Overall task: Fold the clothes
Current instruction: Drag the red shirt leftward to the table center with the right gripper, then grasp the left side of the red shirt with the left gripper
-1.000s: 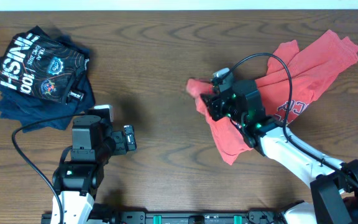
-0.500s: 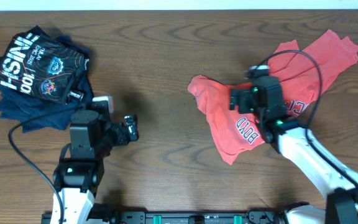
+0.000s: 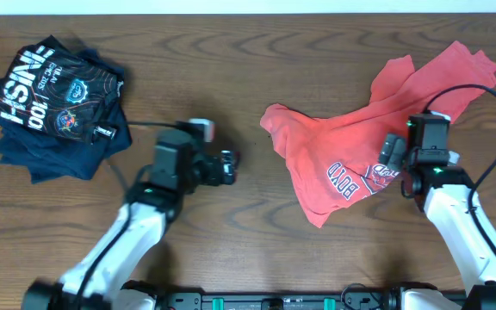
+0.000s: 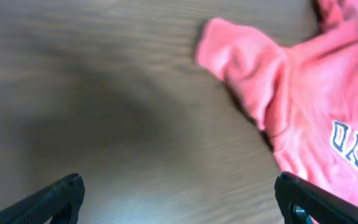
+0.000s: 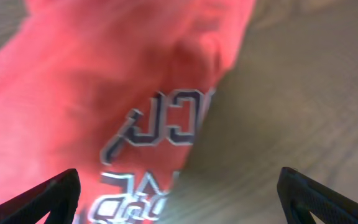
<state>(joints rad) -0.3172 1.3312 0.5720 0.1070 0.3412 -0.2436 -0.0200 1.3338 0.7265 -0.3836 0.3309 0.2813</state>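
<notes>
Currently the red-orange T-shirt [image 3: 334, 146] is lying crumpled on the right half of the desk [image 3: 231, 60]. Its long axis is running diagonally, from the near hem by the middle up to the far right corner.

The right end effector [image 3: 392, 151] is hovering over the shirt's near right edge, just beside the chest print [image 3: 351, 176]. Its fingers are spread wide and pinching nothing. In the right wrist view the lettering [image 5: 160, 124] is sitting between the fingertips.

The left end effector [image 3: 229, 166] is hanging over bare desk, also spread and empty, and is pointing at the shirt. From it the shirt is lying to the right. The bunched sleeve corner [image 4: 241, 62] is the closest part, near but not touching.

Judging by this, the right arm is nearer to the shirt overall, while the left arm is nearer to that left corner. Spreading the shirt flat is probably calling for one arm at each end of the diagonal.

The dark shirt pile [image 3: 54, 103] is sitting far left, well apart.
</notes>
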